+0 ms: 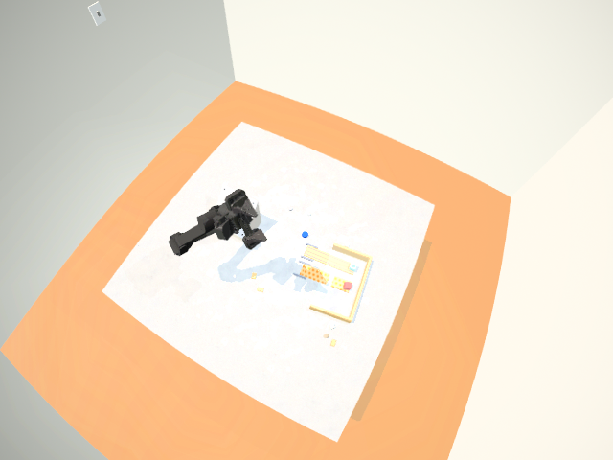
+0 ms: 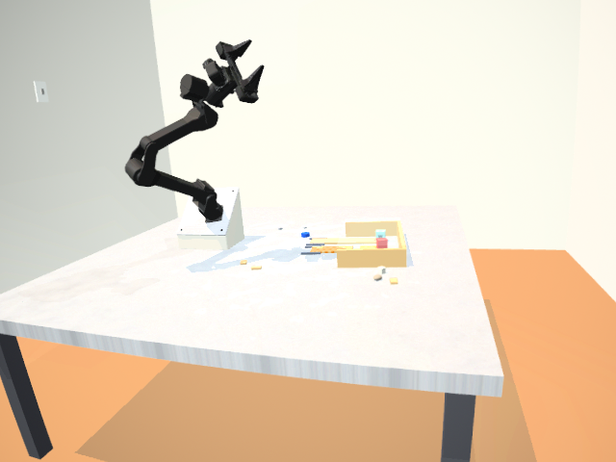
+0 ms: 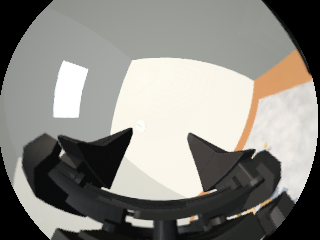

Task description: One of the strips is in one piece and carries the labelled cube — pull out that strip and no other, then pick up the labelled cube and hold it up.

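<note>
A long pale yellow strip [image 1: 327, 260] [image 2: 343, 241] with lengthwise lines looks unbroken. A light blue cube [image 1: 352, 267] [image 2: 380, 233] is at its far end; a small dark mark shows on it in the exterior view. Beside it lies an orange-dotted strip piece [image 1: 313, 273] [image 2: 329, 249], with a gap before a short yellow dotted piece [image 1: 338, 283]. A red cube [image 1: 347, 286] [image 2: 381, 243] is on that short piece. Thin dark rods stick out at the strips' near ends. My gripper [image 1: 261, 227] [image 2: 256, 53] [image 3: 160, 133] is open and empty, high above the table near the arm's base, pointing upward.
A low wooden three-sided frame [image 1: 361, 291] [image 2: 371, 259] surrounds the far ends, open toward the arm. A blue disc [image 1: 305, 234] [image 2: 305, 234] lies near the strips. Small yellow bits [image 1: 260, 289] [image 2: 256, 267] and a brown pebble [image 1: 326, 335] [image 2: 377, 276] lie outside the frame.
</note>
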You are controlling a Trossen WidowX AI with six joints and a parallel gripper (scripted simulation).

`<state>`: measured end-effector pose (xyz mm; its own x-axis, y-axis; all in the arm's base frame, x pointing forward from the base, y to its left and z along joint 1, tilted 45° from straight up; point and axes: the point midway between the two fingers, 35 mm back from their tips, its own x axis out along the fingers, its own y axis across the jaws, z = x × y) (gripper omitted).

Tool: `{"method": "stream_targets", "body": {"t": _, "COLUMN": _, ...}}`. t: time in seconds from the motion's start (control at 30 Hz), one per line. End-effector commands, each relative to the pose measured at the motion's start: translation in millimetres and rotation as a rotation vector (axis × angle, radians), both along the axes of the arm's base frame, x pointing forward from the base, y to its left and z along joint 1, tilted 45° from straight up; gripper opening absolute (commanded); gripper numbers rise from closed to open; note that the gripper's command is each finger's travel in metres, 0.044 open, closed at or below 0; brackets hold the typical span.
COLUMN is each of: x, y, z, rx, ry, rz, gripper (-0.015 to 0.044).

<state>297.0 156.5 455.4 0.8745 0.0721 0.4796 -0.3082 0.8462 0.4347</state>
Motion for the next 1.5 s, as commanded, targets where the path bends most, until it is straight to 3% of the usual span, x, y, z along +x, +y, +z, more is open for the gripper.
{"method": "stream_targets", "body": {"t": 0.0, "x": 34, "y": -7, "z": -69, "rx": -0.187, "ry": 0.188, "rz": -0.145, "gripper": 0.0400}}
{"method": "stream_targets", "body": {"t": 0.33, "x": 65, "y": -60, "z": -228, "rx": -0.645, "ry": 0.634, "rz": -0.446, "gripper": 0.0400}}
{"method": "stream_targets", "body": {"t": 0.67, "x": 27, "y": -143, "z": -357, "rx": -1.140, "ry": 1.094, "rz": -0.658, "gripper": 0.0400}}
{"method": "stream_targets", "body": {"t": 1.43, "x": 22, "y": -149, "z": -364, "rx": -1.172, "ry": 1.124, "rz": -0.667, "gripper": 0.0400}}
{"method": "stream_targets", "body": {"t": 1.47, "x": 23, "y": -149, "z": -365, "rx": -1.173, "ry": 1.130, "rz": -0.665, "gripper": 0.0374}}
